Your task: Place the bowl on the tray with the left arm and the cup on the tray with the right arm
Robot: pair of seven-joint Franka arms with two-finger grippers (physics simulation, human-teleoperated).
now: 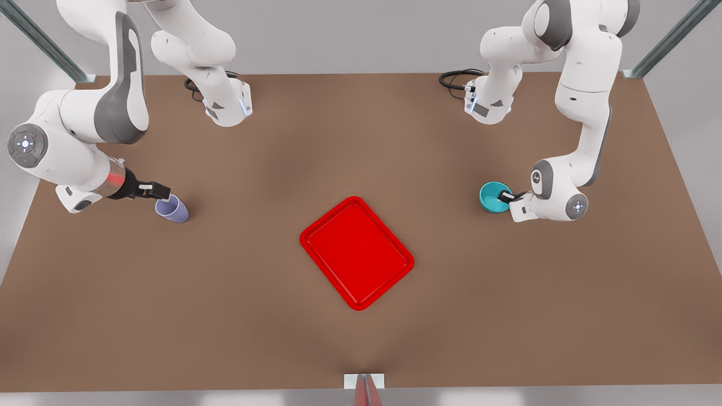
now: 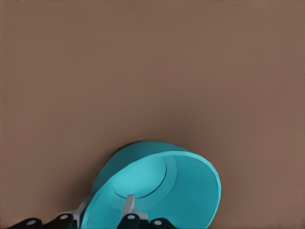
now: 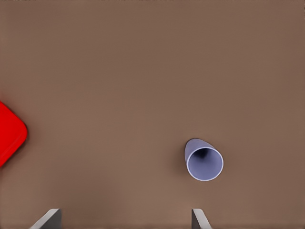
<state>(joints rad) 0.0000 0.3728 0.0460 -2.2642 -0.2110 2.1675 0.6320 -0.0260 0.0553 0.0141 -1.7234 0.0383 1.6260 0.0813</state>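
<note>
The teal bowl [image 1: 492, 197] rests on the table at the front view's right. My left gripper [image 1: 506, 197] grips its rim: in the left wrist view one finger [image 2: 128, 206] is inside the bowl [image 2: 157, 186] and the other is outside the wall. At the front view's left stands the lavender cup [image 1: 174, 209]. My right gripper [image 1: 159, 192] hovers above and beside it, open, and both fingertips [image 3: 199, 217] stand apart from the cup [image 3: 204, 161]. The red tray [image 1: 356, 252] lies bare in the middle, between the two arms.
The brown table [image 1: 361, 141] spreads wide around the tray. Both arm bases and their black cables [image 1: 454, 79] sit at the far edge. A corner of the tray [image 3: 9, 136] shows in the right wrist view.
</note>
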